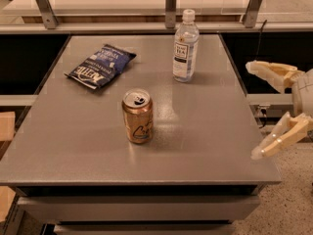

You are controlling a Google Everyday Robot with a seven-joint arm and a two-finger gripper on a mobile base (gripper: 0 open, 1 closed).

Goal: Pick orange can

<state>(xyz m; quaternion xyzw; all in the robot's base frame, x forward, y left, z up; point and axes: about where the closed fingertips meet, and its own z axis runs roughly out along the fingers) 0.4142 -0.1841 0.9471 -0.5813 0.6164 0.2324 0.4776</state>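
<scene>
The orange can (137, 116) stands upright near the middle of the grey table (210, 131), silver pull-tab top up, cursive script on its side. My gripper (253, 111) is at the right edge of the view, just off the table's right side, well to the right of the can. Its two pale fingers (269, 72) are spread wide apart and hold nothing.
A clear water bottle (186, 46) stands upright behind and to the right of the can. A dark blue chip bag (100, 65) lies flat at the back left. A shelf with metal posts (170, 4) runs along the back.
</scene>
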